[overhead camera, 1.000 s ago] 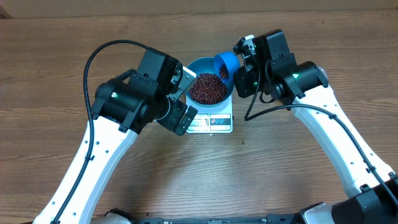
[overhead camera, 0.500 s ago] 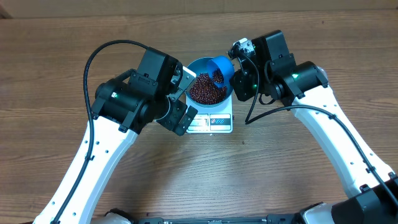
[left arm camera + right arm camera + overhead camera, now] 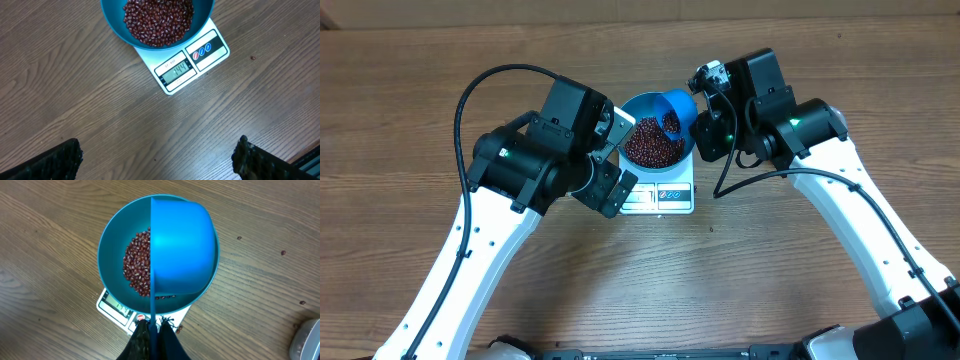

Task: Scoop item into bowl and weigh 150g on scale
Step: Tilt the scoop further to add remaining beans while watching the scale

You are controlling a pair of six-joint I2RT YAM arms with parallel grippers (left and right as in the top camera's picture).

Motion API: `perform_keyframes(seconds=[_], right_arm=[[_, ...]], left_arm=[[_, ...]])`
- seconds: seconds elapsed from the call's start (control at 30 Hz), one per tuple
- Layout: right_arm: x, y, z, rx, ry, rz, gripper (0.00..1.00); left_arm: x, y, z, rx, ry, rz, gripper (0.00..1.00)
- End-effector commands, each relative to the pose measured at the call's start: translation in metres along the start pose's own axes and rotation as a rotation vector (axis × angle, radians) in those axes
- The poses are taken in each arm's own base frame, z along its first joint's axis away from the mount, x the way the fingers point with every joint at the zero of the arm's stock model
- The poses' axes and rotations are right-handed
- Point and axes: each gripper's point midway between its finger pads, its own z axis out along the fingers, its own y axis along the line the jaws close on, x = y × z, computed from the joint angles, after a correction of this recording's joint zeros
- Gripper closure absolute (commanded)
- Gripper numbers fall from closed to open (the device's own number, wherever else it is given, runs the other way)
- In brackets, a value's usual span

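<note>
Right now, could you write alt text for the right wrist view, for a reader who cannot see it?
The right gripper, shut on the handle of a blue scoop, holds it over a blue bowl of red-brown beans. The bowl stands on a white scale on a wooden table.

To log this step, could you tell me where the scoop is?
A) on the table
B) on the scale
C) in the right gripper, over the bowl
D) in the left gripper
C: the right gripper is shut on the handle of the scoop, holding it tilted over the bowl.
</note>
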Motion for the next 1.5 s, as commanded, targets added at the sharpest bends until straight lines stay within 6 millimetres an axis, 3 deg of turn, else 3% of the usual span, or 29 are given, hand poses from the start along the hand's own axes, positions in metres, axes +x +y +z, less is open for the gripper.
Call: perform_keyframes(seconds=[0.0,0.2,0.27,0.4,1.47], right_arm=[[-0.016,0.004,-0.015,0.004,-0.058,0.026,0.96],[-0.015,0.007,-0.015,-0.016,-0.054,0.018,0.96],[-0.01,0.02,-0.015,-0.084,-0.04,-0.083,0.96],[-0.013,0.0,-0.015,0.029,-0.046,0.011,0.96],[-0.012,0.0,-0.015,0.026,-0.044,0.013,0.96]], left_arm=[[0.0,-0.001,0.0,0.009,-0.002,0.012,0.0],[0.0,-0.001,0.0,0.009,-0.002,0.012,0.0],[0.0,-0.001,0.0,0.009,-0.002,0.012,0.0],[0.0,-0.001,0.0,0.009,-0.002,0.012,0.0],[0.0,-0.001,0.0,0.009,-0.002,0.012,0.01]])
